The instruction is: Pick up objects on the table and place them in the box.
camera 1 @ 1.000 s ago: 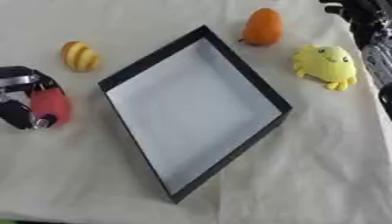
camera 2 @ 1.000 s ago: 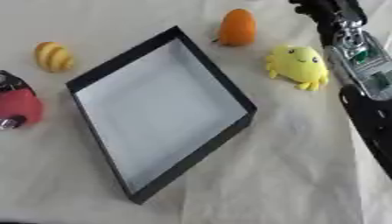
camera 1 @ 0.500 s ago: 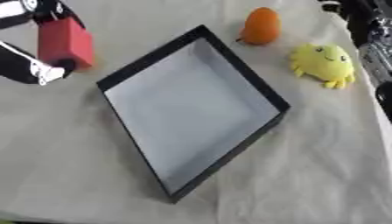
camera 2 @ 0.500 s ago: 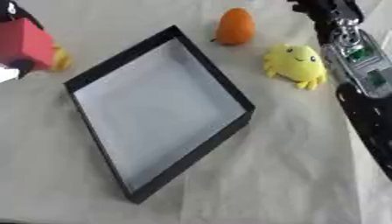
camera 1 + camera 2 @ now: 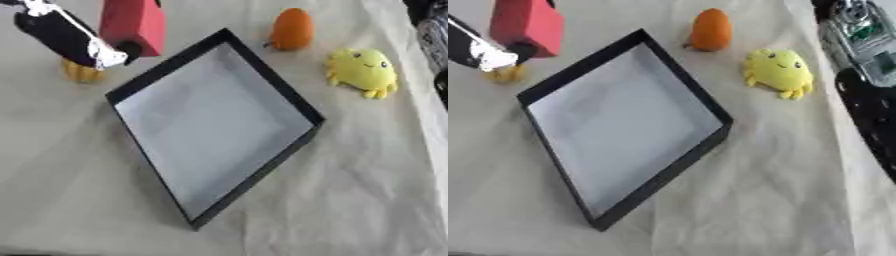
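The red block (image 5: 133,25) is hanging in the air at the upper left, just beyond the far-left wall of the box (image 5: 262,75) and not yet over its floor. The left hand (image 5: 66,35) is carrying it: the black arm with white cabling is coming in from the upper left corner and a dark fingertip is pressing against the block's lower edge, though how the rest of the fingers are wrapping it cannot be made out.

Below the arm a small yellow-orange object (image 5: 80,72) is lying on the cloth, partly covered by the hand and sitting just outside the box's left corner. Nothing is standing between the block and the box opening. The box itself, black-walled with a pale grey floor, is lying cornerwise in the middle of the table, holding nothing.

Beyond its far corner an orange egg-shaped object (image 5: 292,29) is standing close to the rim. To the right of that, a yellow plush toy (image 5: 363,71) with short legs is lying apart from the box. The right arm is showing along the right edge; its hand cannot be made out.

Compared with half a second ago, the block is sitting further right and higher in the view, nearer the box's far corner, and the yellow-orange object is showing again under the arm.
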You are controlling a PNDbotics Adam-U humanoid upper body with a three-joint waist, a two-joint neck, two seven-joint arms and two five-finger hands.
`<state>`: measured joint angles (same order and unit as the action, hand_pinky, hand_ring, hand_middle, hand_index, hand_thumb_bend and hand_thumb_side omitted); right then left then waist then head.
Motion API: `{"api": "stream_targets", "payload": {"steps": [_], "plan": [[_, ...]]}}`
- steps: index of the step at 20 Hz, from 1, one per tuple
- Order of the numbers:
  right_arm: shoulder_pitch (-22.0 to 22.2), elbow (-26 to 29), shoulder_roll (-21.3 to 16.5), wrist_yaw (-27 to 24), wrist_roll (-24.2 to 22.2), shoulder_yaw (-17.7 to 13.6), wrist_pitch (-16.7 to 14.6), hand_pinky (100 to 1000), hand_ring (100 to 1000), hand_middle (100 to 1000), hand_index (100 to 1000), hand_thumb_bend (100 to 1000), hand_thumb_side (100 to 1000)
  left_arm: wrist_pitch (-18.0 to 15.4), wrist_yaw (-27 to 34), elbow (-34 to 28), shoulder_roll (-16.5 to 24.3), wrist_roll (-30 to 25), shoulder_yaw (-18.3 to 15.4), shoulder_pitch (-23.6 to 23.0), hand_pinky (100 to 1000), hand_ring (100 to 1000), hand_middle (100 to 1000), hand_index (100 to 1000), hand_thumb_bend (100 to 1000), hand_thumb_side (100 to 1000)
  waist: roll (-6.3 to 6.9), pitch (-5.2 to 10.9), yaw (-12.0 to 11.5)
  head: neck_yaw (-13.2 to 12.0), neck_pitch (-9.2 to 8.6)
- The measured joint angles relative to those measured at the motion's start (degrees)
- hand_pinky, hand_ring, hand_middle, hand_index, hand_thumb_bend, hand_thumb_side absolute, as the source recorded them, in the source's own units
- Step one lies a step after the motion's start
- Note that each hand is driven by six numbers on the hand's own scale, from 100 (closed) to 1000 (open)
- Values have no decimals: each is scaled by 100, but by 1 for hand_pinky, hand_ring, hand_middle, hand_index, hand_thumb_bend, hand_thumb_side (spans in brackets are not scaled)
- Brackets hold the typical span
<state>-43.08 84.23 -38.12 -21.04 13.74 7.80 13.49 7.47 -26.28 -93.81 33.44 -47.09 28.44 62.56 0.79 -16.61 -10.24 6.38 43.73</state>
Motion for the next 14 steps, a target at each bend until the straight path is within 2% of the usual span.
{"api": "stream_targets", "payload": {"steps": [3,7,14], "plan": [[-81,-72,8,12,-56,68,24,864,802,829,919,236,593,-292,-299,641,-352,-38,198,170,749,640,560,619,136,100,45,0,91,-54,-6],[-175,-136,78,64,-147,154,42,864,801,828,919,237,595,-642,-562,1348,-755,46,305,226,751,643,563,621,150,100,64,0,155,-88,-11],[-260,-205,223,134,-239,237,59,863,801,828,919,239,597,-1046,-822,1819,-1102,112,478,260,754,650,571,630,185,100,101,-6,198,-124,-16]]}}
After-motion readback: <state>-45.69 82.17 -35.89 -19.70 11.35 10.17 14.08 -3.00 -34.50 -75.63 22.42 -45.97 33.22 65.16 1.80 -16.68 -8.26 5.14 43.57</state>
